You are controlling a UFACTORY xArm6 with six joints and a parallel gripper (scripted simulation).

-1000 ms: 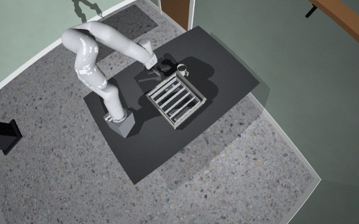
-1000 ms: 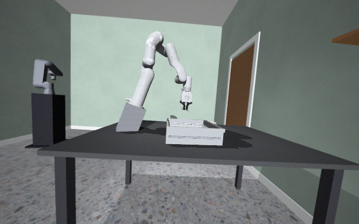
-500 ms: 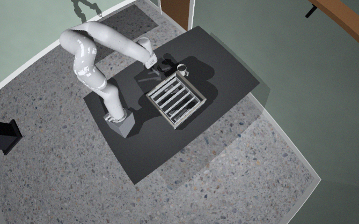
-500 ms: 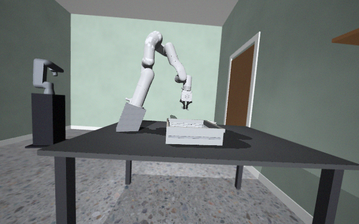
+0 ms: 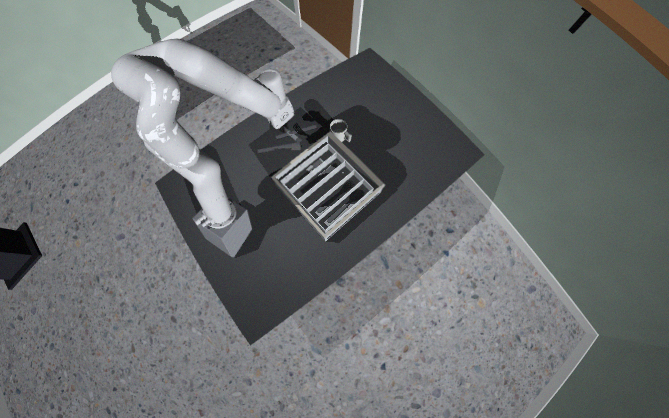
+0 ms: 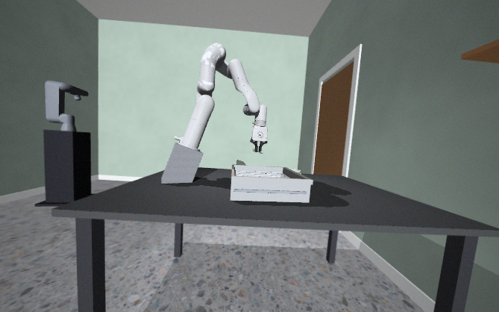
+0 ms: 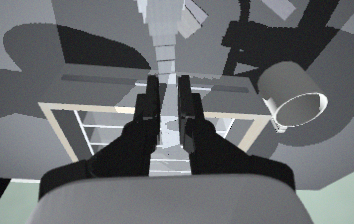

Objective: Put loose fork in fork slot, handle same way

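Observation:
My gripper (image 7: 168, 91) is shut on the loose fork (image 7: 166, 60), a light grey strip that runs between the dark fingers and out past their tips. In the side view the gripper (image 6: 259, 148) hangs in the air above the far edge of the tray (image 6: 270, 187). From above, the gripper (image 5: 295, 127) is just outside the tray's (image 5: 328, 184) far corner. The tray is white-walled, with several long parallel slots. Dark cutlery lies in some slots, too small to tell by kind. The tray also shows in the wrist view (image 7: 154, 130), below the fingers.
A white mug (image 5: 339, 128) stands on the dark table close to the tray's far corner; it also shows in the wrist view (image 7: 294, 97), to the right of the fingers. Grey strips (image 5: 274, 149) lie on the table left of the tray, cutlery or shadow. The arm's base (image 5: 222, 228) stands at the table's left side.

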